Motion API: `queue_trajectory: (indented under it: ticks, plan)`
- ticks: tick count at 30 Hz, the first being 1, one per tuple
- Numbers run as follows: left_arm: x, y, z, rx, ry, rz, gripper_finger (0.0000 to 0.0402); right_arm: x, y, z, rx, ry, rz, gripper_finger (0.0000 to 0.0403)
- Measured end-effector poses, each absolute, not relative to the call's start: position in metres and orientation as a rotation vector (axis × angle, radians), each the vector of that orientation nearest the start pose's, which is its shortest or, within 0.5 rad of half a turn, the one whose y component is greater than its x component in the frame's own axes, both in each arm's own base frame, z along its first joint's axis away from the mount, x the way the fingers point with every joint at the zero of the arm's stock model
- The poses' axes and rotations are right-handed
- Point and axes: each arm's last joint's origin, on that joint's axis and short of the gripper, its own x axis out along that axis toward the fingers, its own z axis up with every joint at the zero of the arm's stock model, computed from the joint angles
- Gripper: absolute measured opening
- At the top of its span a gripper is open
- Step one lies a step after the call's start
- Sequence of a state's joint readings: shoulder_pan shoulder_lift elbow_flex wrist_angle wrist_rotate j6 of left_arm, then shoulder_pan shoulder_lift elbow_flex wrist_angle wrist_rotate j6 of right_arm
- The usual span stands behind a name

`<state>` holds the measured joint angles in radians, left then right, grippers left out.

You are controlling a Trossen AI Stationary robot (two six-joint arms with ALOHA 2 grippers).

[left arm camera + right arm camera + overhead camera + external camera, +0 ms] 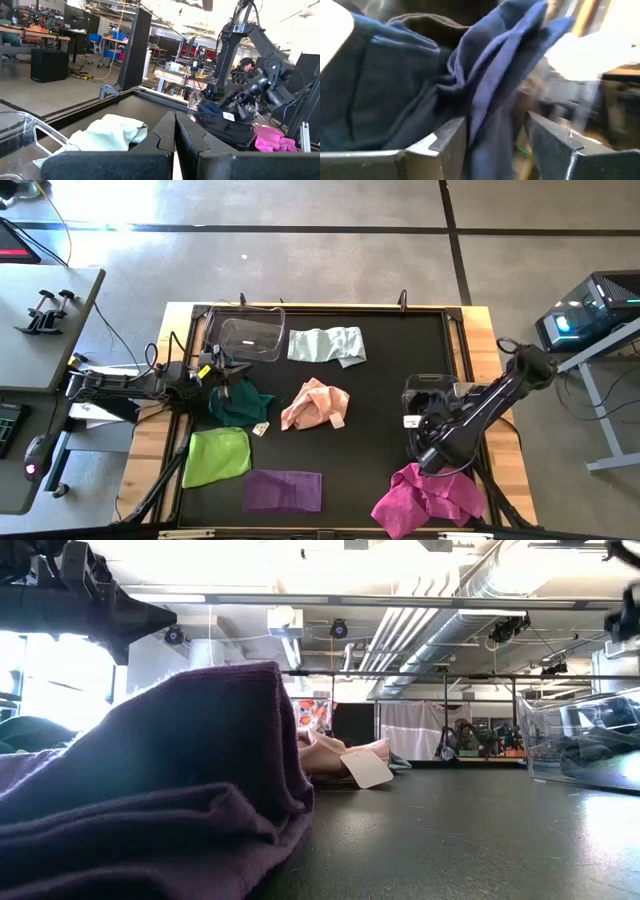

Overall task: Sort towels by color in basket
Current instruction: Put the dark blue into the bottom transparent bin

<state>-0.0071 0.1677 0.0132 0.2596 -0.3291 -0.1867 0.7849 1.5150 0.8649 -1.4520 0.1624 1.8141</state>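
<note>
My right gripper (495,130) stands at the table's right side (425,425) and is open around a navy towel (410,85), part of a dark heap (430,393) that also shows in the left wrist view (225,127). My left gripper (175,132) is shut and empty. It hovers at the table's left (222,370), between the clear basket (250,335) and the dark teal towel (240,402). Lying on the mat are the mint towel (325,345), peach-pink towel (315,405), lime green towel (215,455), purple towel (285,490) and magenta towel (425,495). My right gripper has a bunched fold of the navy towel (490,100) between its two fingers, several layers thick. The fingers come from above, slanting in from the table's right. The rest of the cloth spreads ahead of the fingers; whether it is lifted clear cannot be told.
The clear basket stands at the mat's far left corner. A raised black frame (330,307) runs along the table's far edge. Bare mat (385,430) lies between the peach-pink towel and my right arm. In the low view the purple towel (150,790) fills the foreground.
</note>
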Motion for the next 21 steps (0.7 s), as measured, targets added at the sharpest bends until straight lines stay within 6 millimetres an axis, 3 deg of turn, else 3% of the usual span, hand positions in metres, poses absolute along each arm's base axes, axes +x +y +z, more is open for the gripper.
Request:
queue_trajectory:
  ticks: [4, 12, 17, 21]
  plan:
    - [0.106, 0.009, 0.179, -0.203, -0.134, 0.311, 0.0, 0.141, 0.135, 0.209, 0.282, 1.388, -1.202, 0.0196]
    - [0.106, 0.009, 0.179, -0.203, -0.133, 0.311, 0.0, 0.164, 0.149, 0.236, 0.274, 1.212, -0.929, 0.0195]
    - [0.106, 0.009, 0.179, -0.196, -0.132, 0.311, 0.0, 0.18, 0.159, 0.235, 0.316, 1.01, -0.72, 0.0195]
    - [0.106, 0.009, 0.179, -0.196, -0.132, 0.311, 0.0, 0.181, 0.159, 0.222, 0.382, 0.954, -0.628, 0.0195]
